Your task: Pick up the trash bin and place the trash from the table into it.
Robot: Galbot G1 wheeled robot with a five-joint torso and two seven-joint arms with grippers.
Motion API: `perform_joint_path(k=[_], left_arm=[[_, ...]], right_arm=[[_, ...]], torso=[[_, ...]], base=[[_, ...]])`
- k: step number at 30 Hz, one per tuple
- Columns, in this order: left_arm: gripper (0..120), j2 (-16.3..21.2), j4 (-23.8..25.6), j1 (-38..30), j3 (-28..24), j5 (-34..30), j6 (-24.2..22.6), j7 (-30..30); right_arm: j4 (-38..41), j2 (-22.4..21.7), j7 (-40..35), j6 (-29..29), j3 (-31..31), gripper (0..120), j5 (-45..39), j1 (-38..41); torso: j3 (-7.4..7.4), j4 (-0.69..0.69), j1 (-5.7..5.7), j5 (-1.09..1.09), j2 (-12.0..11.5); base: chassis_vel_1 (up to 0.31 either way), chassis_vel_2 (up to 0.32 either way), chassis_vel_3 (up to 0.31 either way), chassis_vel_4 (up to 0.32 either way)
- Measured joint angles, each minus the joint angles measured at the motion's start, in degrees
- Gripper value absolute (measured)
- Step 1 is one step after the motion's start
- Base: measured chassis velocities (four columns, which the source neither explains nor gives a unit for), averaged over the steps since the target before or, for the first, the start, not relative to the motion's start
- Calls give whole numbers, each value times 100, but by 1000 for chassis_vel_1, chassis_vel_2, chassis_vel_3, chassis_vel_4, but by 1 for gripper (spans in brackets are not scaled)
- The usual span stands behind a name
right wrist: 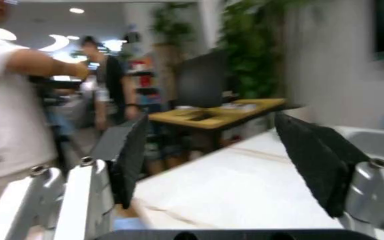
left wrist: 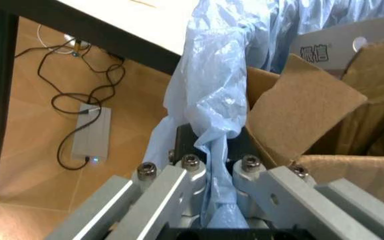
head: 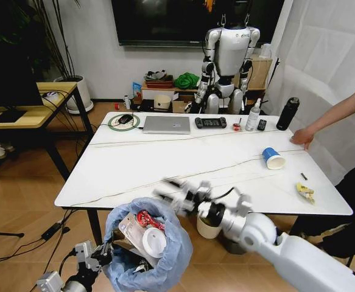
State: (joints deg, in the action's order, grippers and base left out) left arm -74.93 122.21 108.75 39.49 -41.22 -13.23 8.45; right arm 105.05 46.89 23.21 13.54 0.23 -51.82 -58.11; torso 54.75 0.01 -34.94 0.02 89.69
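Left gripper (left wrist: 212, 200): clamped on blue-bagged trash bin (head: 147, 246). Right gripper (right wrist: 212, 160): wide, empty, over marble table (head: 165, 161). Blue paper cup (head: 273, 157): on table.

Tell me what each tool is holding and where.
Left tool pinches the trash bin by its blue bag rim. Right tool is open, holding nothing.

The table (head: 165, 158) is bare across its middle and near-left corner. Obstacles sit along the far edge (laptop (head: 167, 125), black bottle (head: 287, 114)); the blue cup (head: 273, 157) and a person's hand (head: 302, 137) occupy the right edge, a wrapper (head: 305, 192) the near-right corner.
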Motion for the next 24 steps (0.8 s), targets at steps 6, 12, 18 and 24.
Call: perform_joint_path(k=[6, 12, 18, 24], left_arm=[[0, 116, -175, -38, -29, 70, 48, 63], [0, 203, -392, -151, -162, 119, 87, 142], [0, 157, -579, -194, -299, 294, 170, 270], [0, 121, -634, -150, -289, 314, 232, 353]], right_arm=[[-444, 337, 410, -76, 2149, 95, 531, -1540], [-604, 1466, 1181, -113, 3990, 100, 1051, -2747], [-550, 2833, 1469, -60, 4845, 100, 1430, -3194], [-741, 3278, 1639, 52, 5091, 100, 1476, -3223]], torso=[[0, -6, 0, 3, -1], [-1, -3, 1, 1, 0], [-1, -3, 1, -5, 0], [-1, -1, 2, -3, 0]], base=[[0, 0, 0, 0], [0, 0, 0, 0], [0, 0, 0, 0], [0, 0, 0, 0]])
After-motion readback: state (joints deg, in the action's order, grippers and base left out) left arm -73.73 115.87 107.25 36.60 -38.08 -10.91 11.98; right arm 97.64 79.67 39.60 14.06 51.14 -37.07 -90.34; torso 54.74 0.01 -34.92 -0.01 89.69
